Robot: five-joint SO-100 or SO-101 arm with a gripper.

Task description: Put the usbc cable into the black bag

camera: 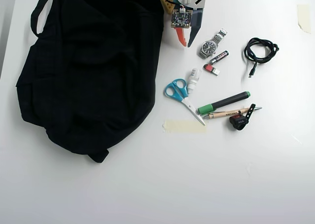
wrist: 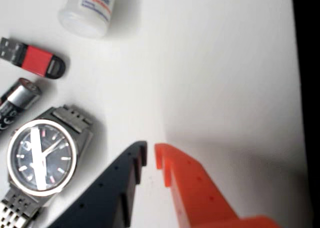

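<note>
Cable not yet picked up, reach step pending.
The gripper (wrist: 151, 155) is being held nearly closed and empty beside the watch (camera: 209, 48); the cable (camera: 259, 50) is lying well apart from the bag (camera: 88, 71), so a wider opening is being called for.

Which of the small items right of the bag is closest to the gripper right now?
The watch. It lies just right of the gripper in the overhead view; the battery, USB stick and cable sit farther out.
</note>
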